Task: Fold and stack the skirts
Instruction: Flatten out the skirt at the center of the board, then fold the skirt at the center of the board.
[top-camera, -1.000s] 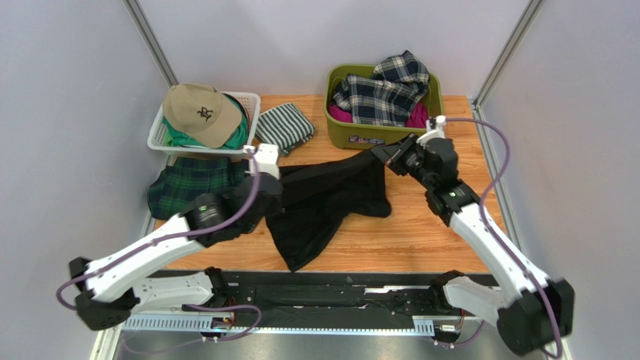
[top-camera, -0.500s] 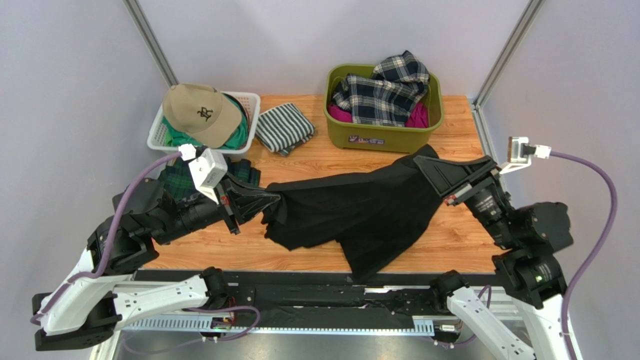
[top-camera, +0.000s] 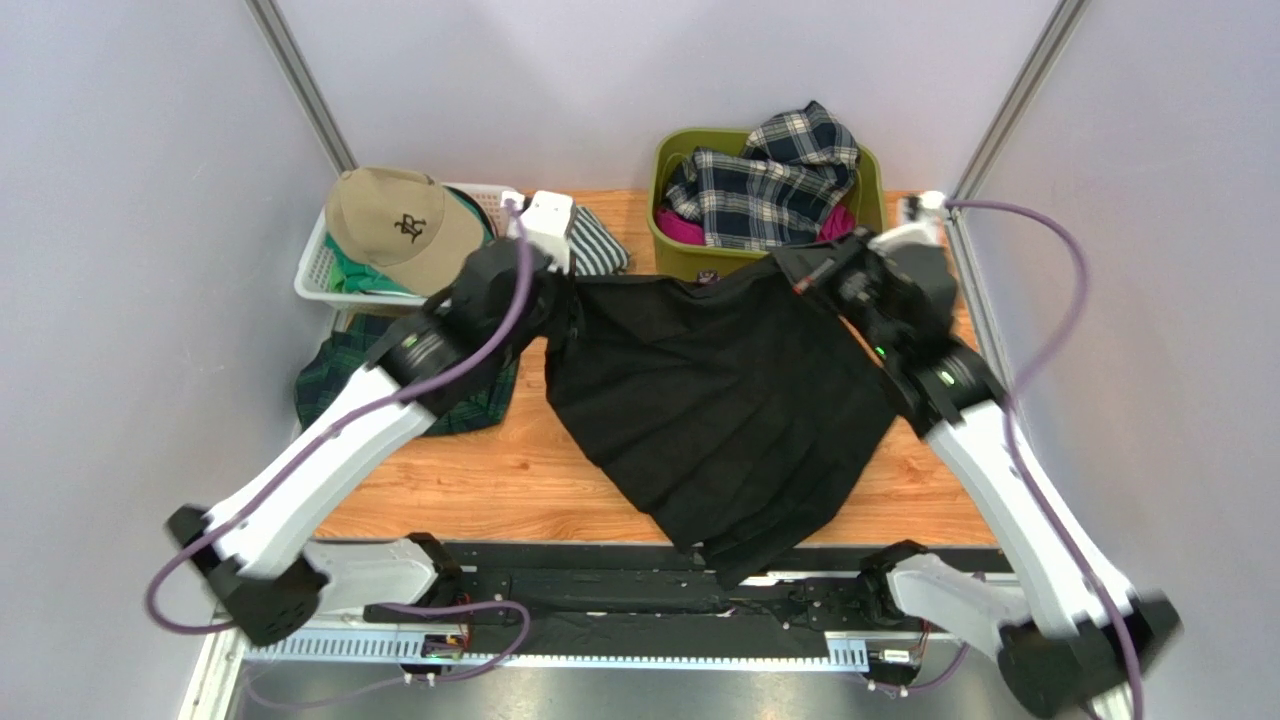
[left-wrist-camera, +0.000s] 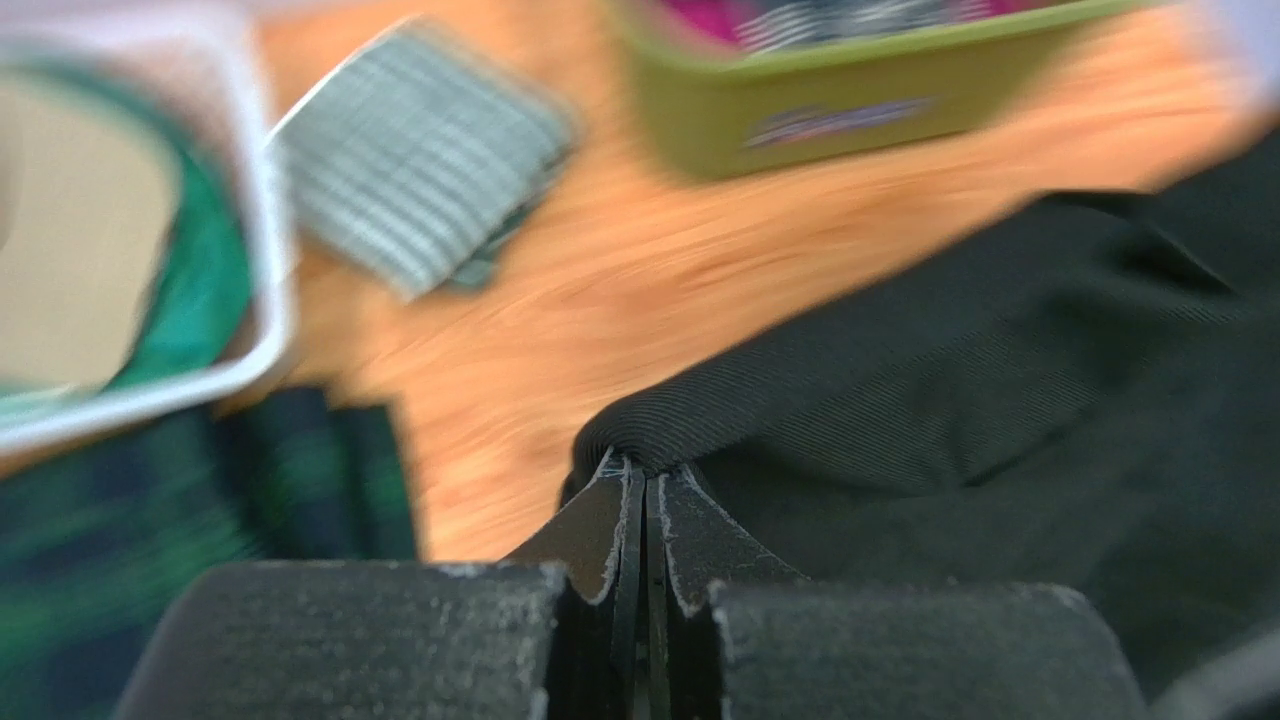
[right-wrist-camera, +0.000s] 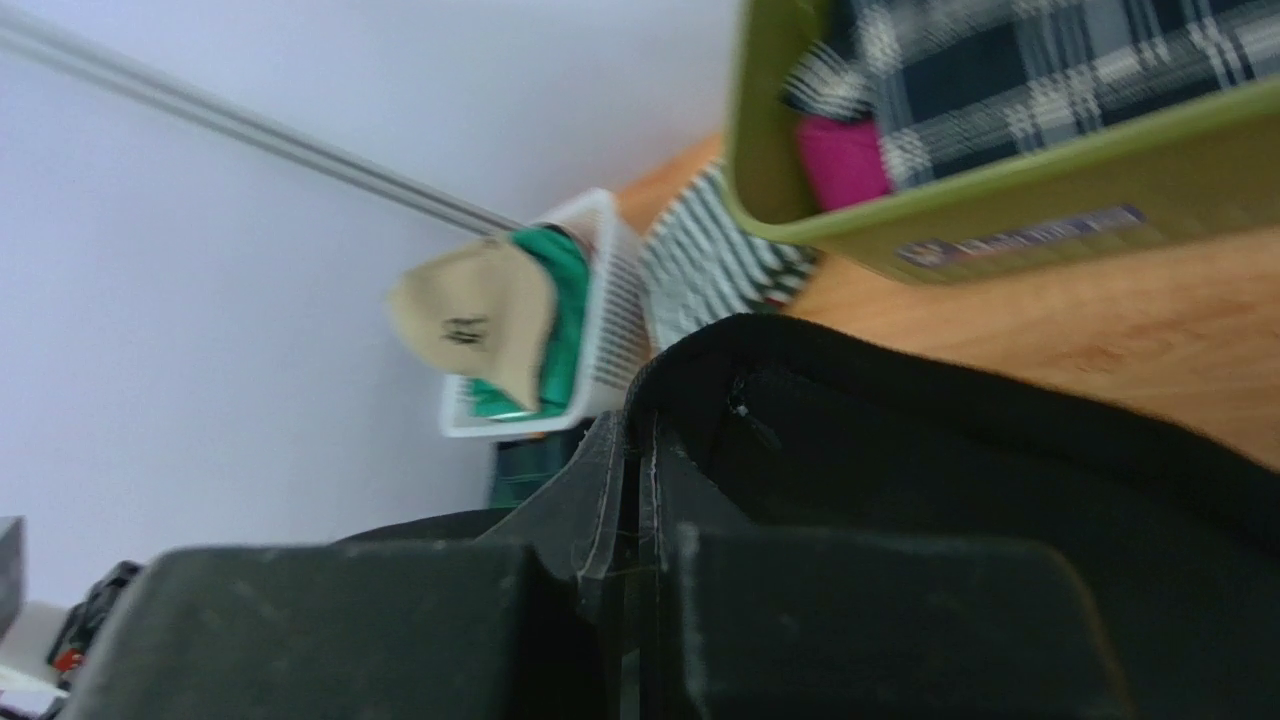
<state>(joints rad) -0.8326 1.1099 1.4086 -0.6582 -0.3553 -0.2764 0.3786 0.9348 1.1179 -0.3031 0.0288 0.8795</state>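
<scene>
While both arms have the black skirt (top-camera: 721, 405) by its waistband, the thing to get right here is tension, imo. Left pincer (left-wrist-camera: 646, 477) is clenched on one end of the band and right pincer (right-wrist-camera: 639, 428) is clenched on the other. The cloth spreads between them across the middle of the desk (top-camera: 496, 465), with the hem spilling over the near edge onto the black rail.

For a clean fold I'd want the band level and taut, with the ends far enough apart that the front lies smooth. Then set it down so the whole skirt is on the wood. The lower part looks lopsided, hanging longer toward the right, so it probably needs a tug to square it.

Trouble is there's not much room to pull it back from the edge. The green bin (top-camera: 661, 203) sits just behind the band, with the navy-white plaid skirt (top-camera: 766, 180) heaped in it over something pink. The striped folded cloth (top-camera: 601, 243) is right by the left pincer. The white basket (top-camera: 316, 278) with the tan cap (top-camera: 394, 225) on top is beside that.

The green tartan skirt (top-camera: 338, 383) lies at the left of the desk, partly under the left arm and near the black one's edge. A sloppy drag could snag it.
</scene>
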